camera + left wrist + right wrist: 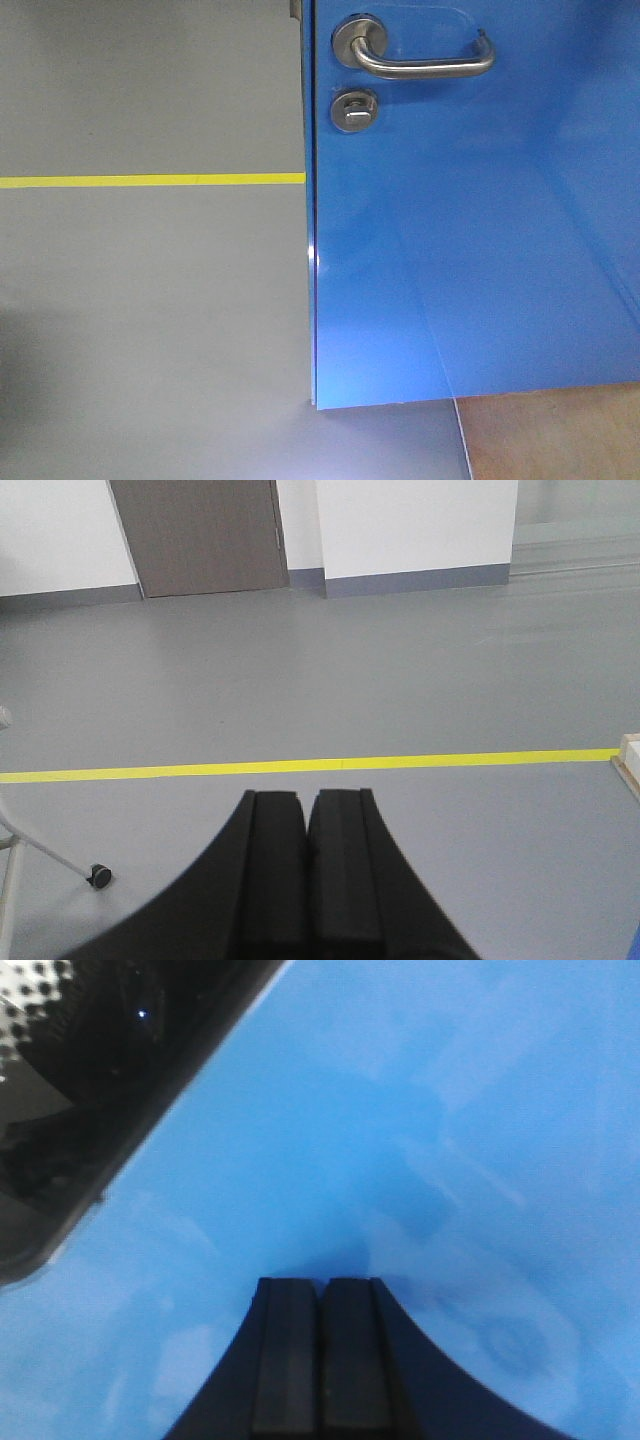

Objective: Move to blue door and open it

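1. Biggest thing first: the large glossy bright-blue door panel point(470, 250) filled about the right half of my front view, with its vertical edge running down the middle of the frame. It looked like it stood ajar, since I could see grey floor past that edge and under its bottom corner, but I couldn't say how far.
2. The grey vinyl floor point(150, 320) took up the left side, with a strip of yellow floor tape point(150, 181) crossing it and stopping at the door's edge.
3. The silver lever handle point(425, 62) sat near the top of the front view, bar pointing right, away from the edge. Just below its rosette was the small round thumb-turn lock point(354, 109).
4. The right gripper point(320, 1295) had its black fingers pressed together on nothing, tips right up against the blue surface; touching or only very near, I couldn't tell.
5. The left gripper point(305, 805) was also closed and empty, pointed out over open floor and tape, well away from the door.
6. My read: the drive-up was done and I was in the opening step. Next move probably called for pushing with the right arm, or rolling the base to swing the panel.
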